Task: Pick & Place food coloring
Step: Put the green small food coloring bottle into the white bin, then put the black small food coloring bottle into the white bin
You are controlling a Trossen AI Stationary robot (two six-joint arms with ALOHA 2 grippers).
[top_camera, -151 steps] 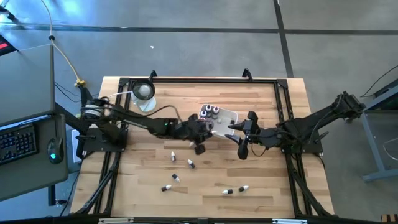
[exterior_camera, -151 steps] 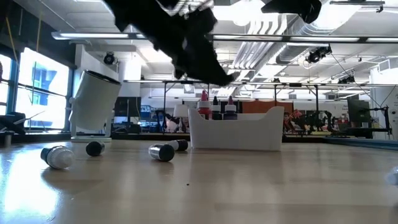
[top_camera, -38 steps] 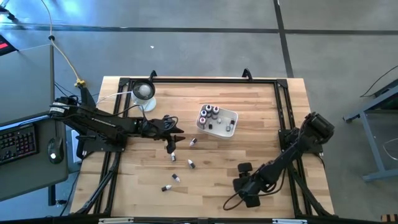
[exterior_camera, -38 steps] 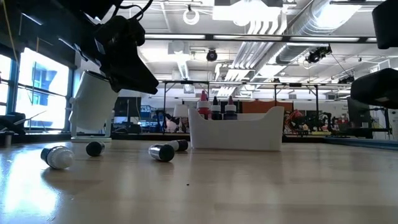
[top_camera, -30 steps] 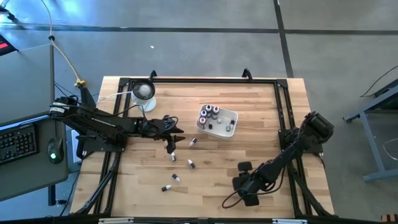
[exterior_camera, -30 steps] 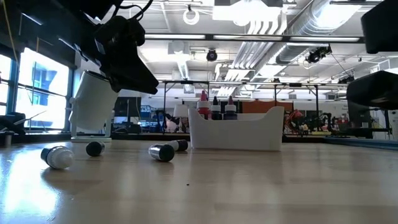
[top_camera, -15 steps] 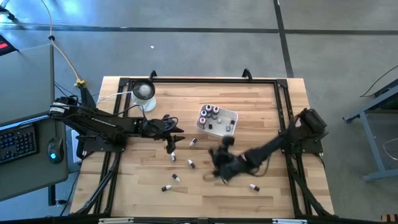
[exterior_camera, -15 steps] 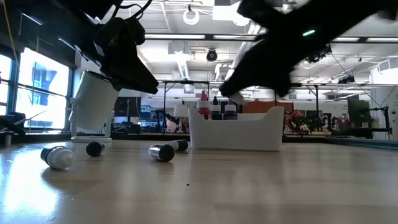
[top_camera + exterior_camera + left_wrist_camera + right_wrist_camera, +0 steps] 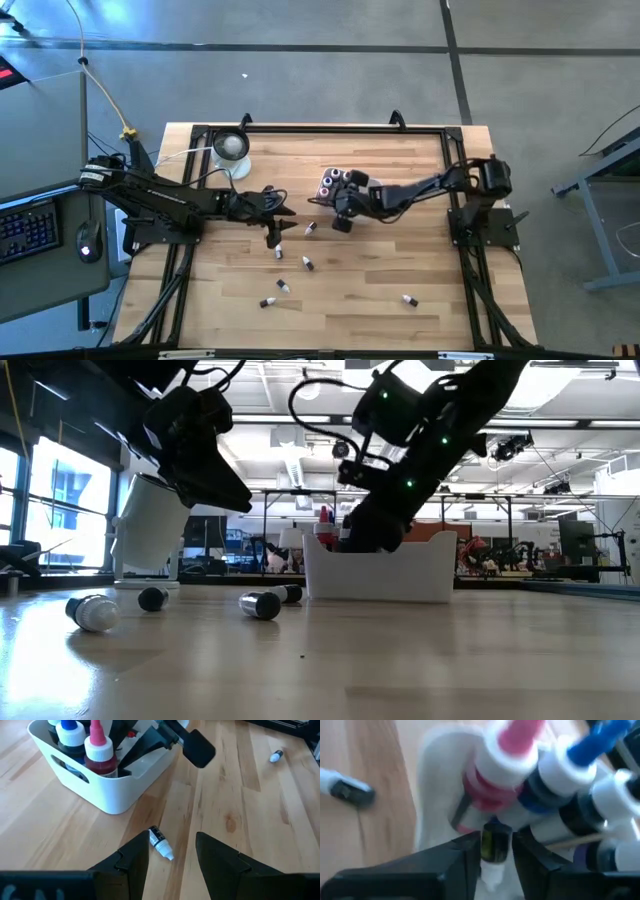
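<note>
Holding a dark bottle (image 9: 495,845) over white tray (image 9: 372,189), right gripper (image 9: 343,207); left gripper (image 9: 277,229) open

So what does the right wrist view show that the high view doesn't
Only the right wrist view shows the right gripper clamping a small dark bottle, white cap pointing down, close to the pink-capped and blue-capped bottles in the tray. Only the high view shows the left gripper waiting over the table. Both show the white tray with the right gripper at it.
</note>
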